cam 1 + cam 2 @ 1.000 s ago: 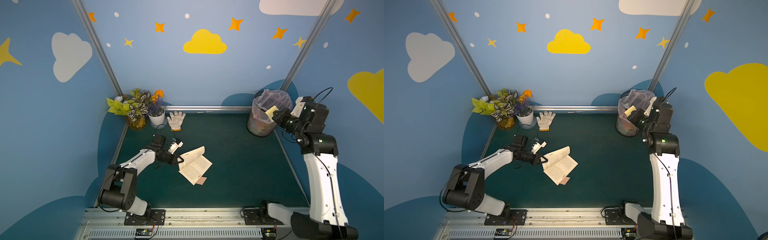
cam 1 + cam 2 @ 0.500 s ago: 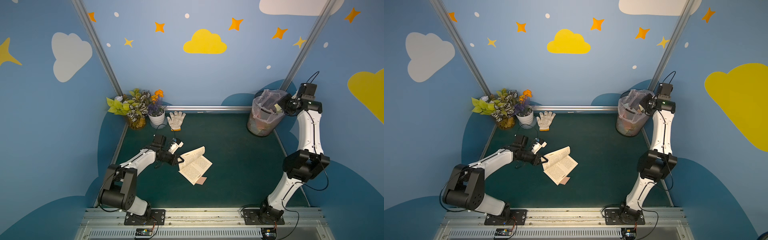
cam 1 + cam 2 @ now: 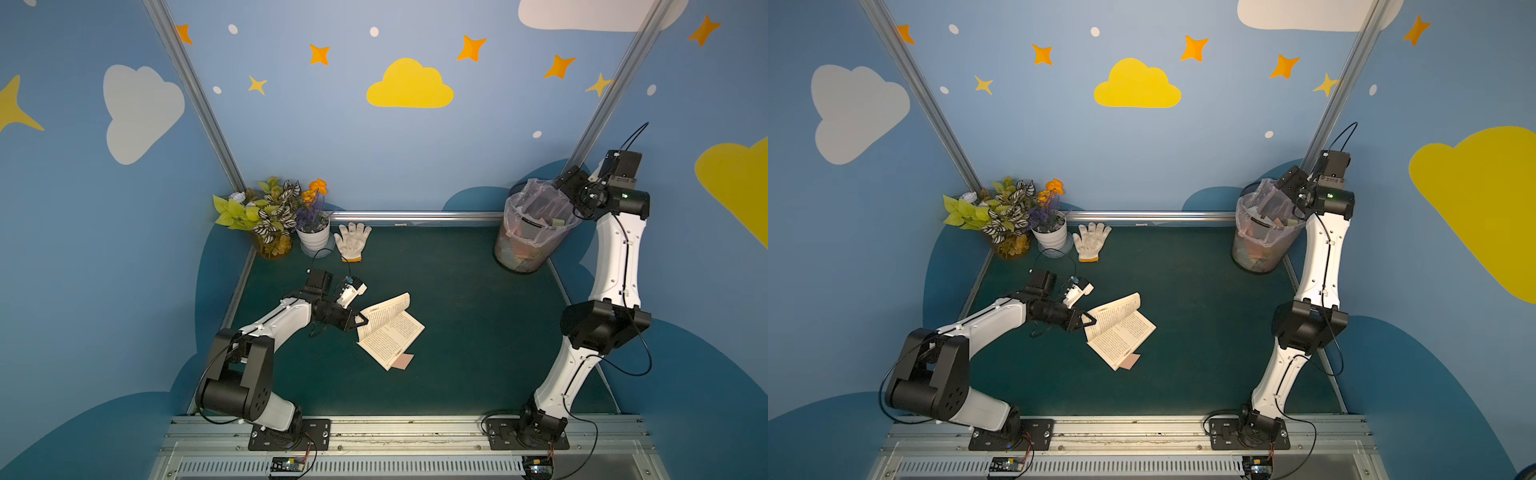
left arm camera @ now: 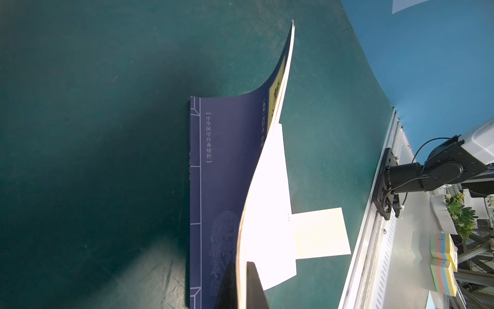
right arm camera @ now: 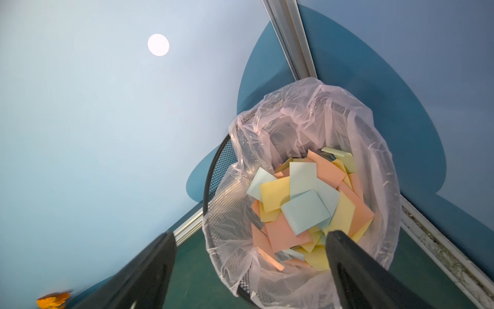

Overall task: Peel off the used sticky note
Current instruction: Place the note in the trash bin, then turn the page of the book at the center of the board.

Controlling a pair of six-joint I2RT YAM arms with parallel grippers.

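Note:
An open book [image 3: 390,332] [image 3: 1121,332] lies mid-mat, its blue cover [image 4: 222,160] and front pages curled upward. My left gripper [image 3: 362,321] [image 3: 1091,320] [image 4: 242,267] is shut on the edge of those lifted leaves. A sticky note [image 3: 405,360] [image 3: 1131,360] [image 4: 320,232] sticks out from under the book's near edge. My right gripper [image 3: 559,187] [image 3: 1285,183] [image 5: 251,234] hangs open and holding nothing over the mesh bin [image 3: 536,232] [image 3: 1258,249] [image 5: 213,171]. Several coloured sticky notes [image 5: 304,211] lie inside its plastic liner.
Potted plants [image 3: 274,216], a white pot [image 3: 313,237] and a white glove [image 3: 352,241] stand at the back left. A pad of coloured sticky notes [image 4: 442,264] sits beyond the front metal rail [image 3: 415,432]. The bin is in the back right corner.
My right arm has stretched up over the bin and its jaws have opened. The yellow note it held is no longer between them. The left arm and the book have not moved.

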